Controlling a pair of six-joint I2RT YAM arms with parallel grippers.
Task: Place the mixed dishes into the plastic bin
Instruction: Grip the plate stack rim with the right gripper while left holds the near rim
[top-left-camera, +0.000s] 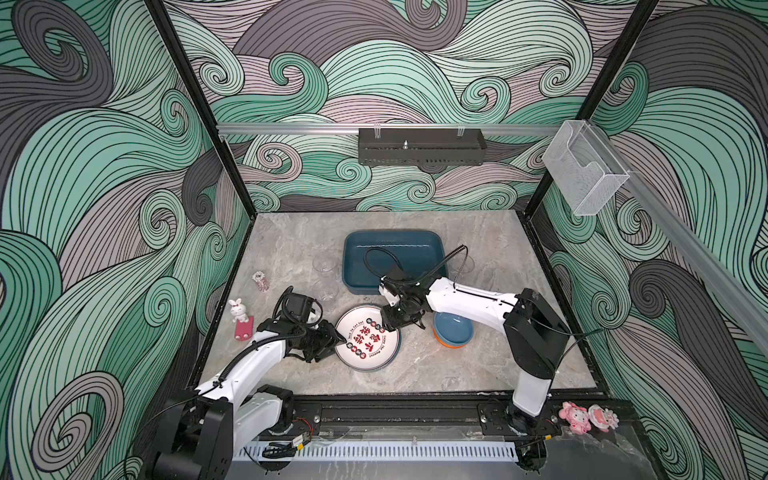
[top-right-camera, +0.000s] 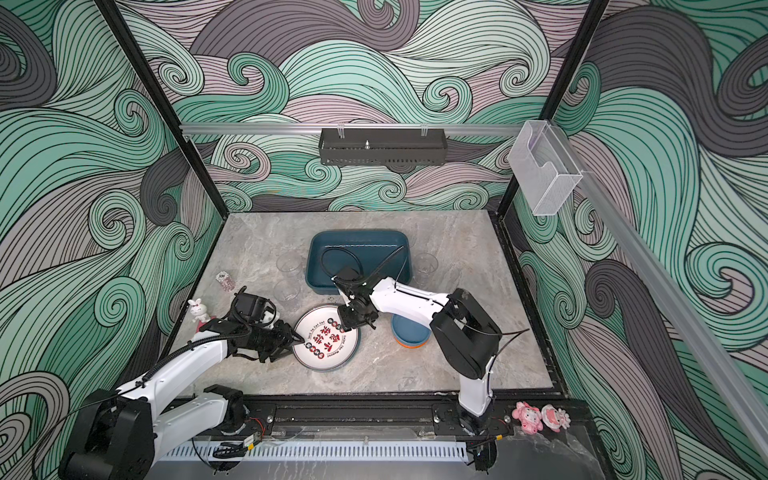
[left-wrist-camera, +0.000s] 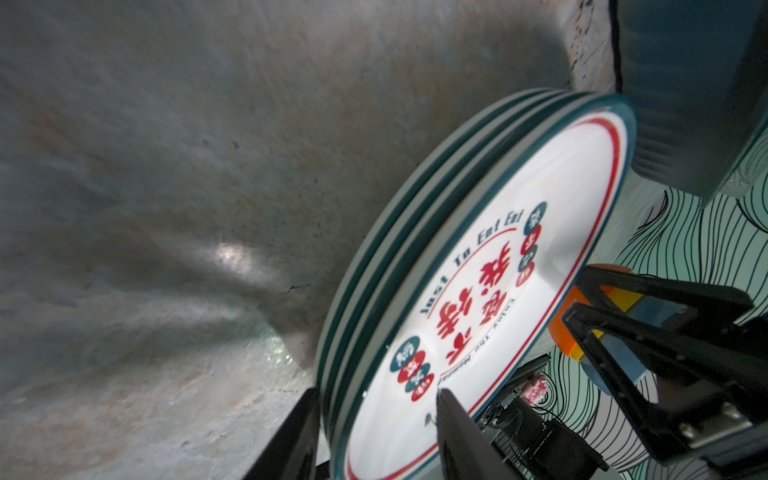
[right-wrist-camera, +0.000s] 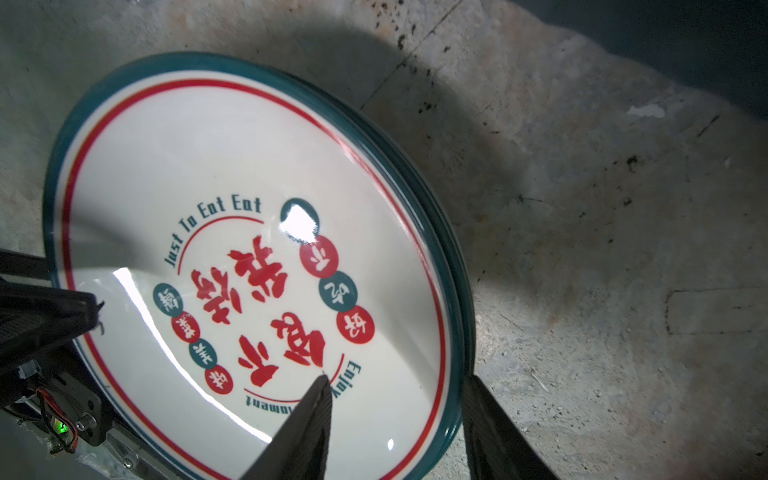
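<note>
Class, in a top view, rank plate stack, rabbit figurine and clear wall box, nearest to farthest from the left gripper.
1. Plate stack, rim between jaws of the left gripper.
2. Rabbit figurine, further left.
3. Clear wall box, high right.

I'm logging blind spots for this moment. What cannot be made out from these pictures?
- Plate count: in both top views the top one hides most of the plates; the left wrist view blurs the stacked rims.
- Grip: the left tool and right tool straddle the rim; whether they pinch it is unclear.
- Bowls: the right arm covers part in both top views.
- Tumblers: clear, too faint for detail.
</note>
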